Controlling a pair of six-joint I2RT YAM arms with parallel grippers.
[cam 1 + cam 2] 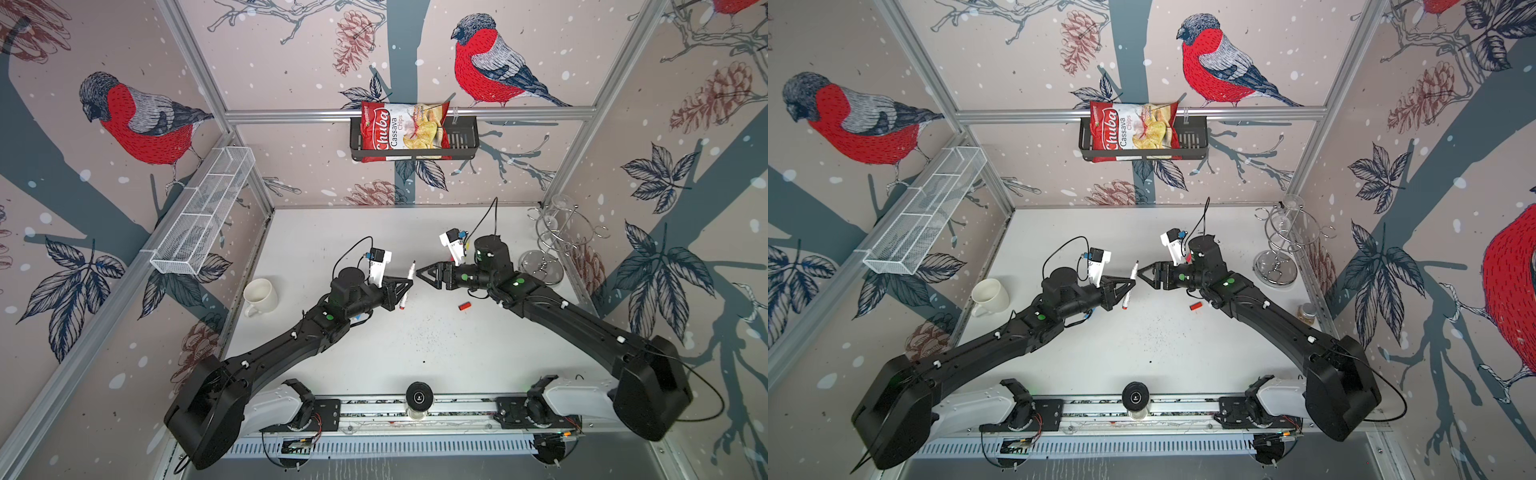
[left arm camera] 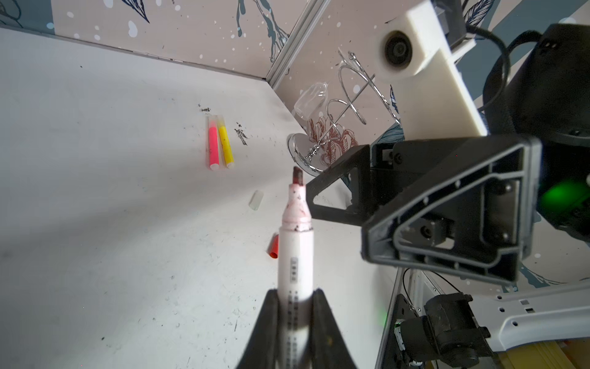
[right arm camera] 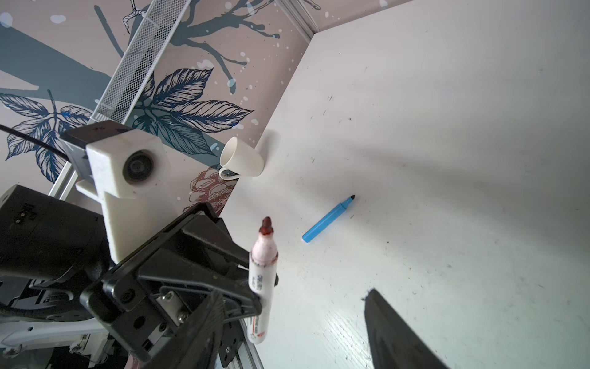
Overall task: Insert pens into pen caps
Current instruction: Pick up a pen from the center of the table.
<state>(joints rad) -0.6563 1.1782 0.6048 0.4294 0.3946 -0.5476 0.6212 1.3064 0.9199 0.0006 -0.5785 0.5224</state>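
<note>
My left fingers (image 2: 268, 326) clench the white pen (image 2: 293, 255) at mid-body, its bare red tip poking out past them; my right fingers (image 3: 392, 332) stand spread and empty, tips just beside that pen; 1 red cap (image 1: 464, 306) lies below them.

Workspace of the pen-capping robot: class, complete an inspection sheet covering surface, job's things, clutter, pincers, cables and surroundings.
Surface: white table, speckled with dark ink marks.
Job's things: white pen, red-ended and uncapped, held off the table; red cap and translucent cap loose on the table; pink pen and yellow pen lying side by side; blue pen uncapped, lying alone.
Clutter: mug; wire glass rack; small jar.
Pincers: left pincer shut on the white pen; right pincer open, empty, close to the pen's tip.
Cables: black cable looping at each wrist camera.
Surroundings: bird-print walls; chip bag in a black wall basket; white mesh basket.
</note>
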